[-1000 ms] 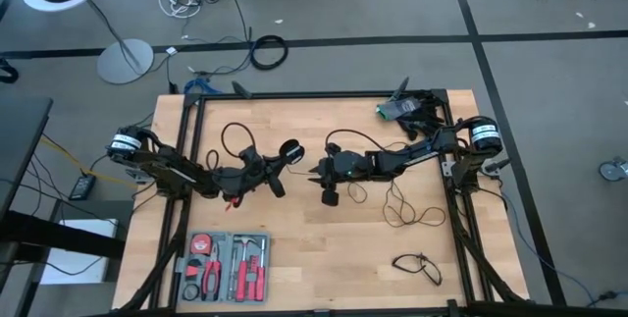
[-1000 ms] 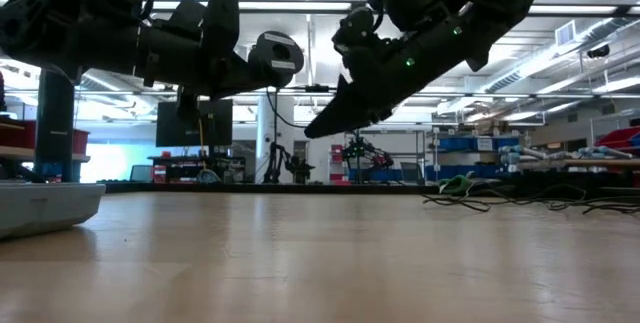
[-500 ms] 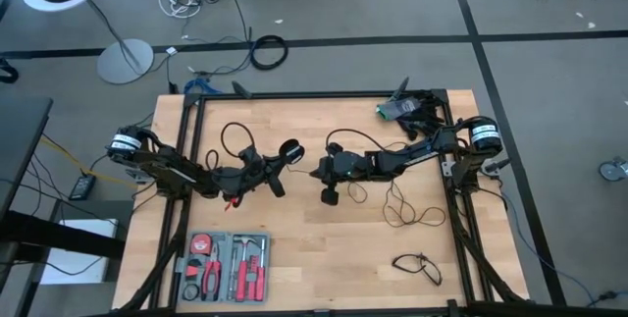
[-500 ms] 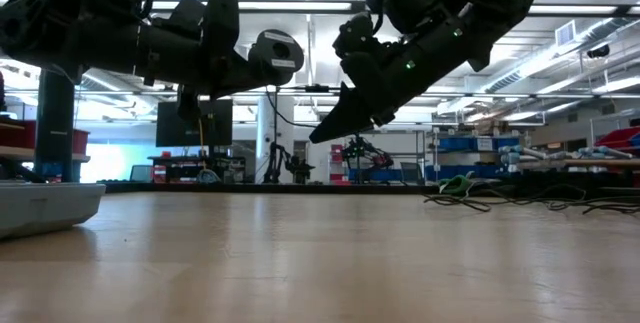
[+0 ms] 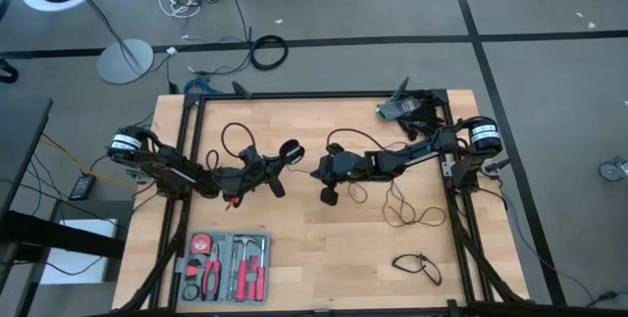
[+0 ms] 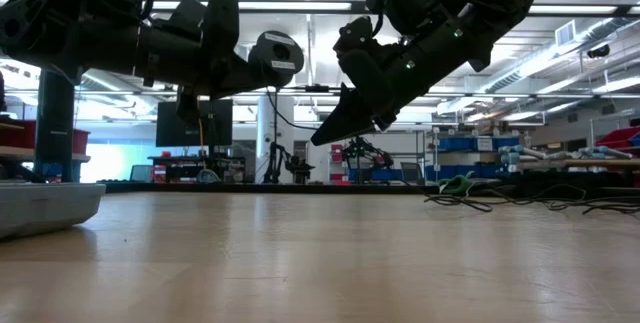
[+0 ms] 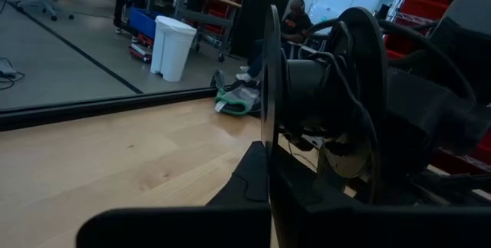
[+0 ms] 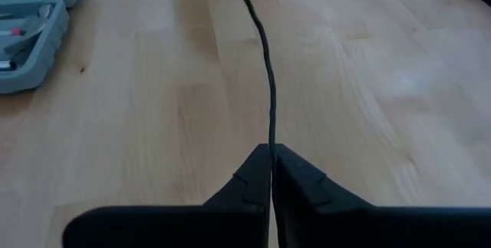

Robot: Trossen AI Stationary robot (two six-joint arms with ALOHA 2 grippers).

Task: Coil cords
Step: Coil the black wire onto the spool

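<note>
Two dark robot arms reach toward each other above a pale wooden desk framed in black rail, their tips near one another over its middle. The left arm comes in from the desk's left edge; its tool, fingers pressed together, carries a round black spool wound with thin dark cord, and a black loop of cord arcs over the wood just behind that arm. The right arm stretches in from the right edge, and its tool has its two fingers closed on a thin black cord, which runs straight out from the fingertips across the wood in the right wrist view. More of the cord lies in slack curves on the desk beneath the right arm, toward the right side. A grey tool case with red-handled tools sits open at the near left corner, a small looped black cord rests at the near right corner, and a green and black bundle lies at the far right corner. From desk height, both arms hang clear of the surface.
</note>
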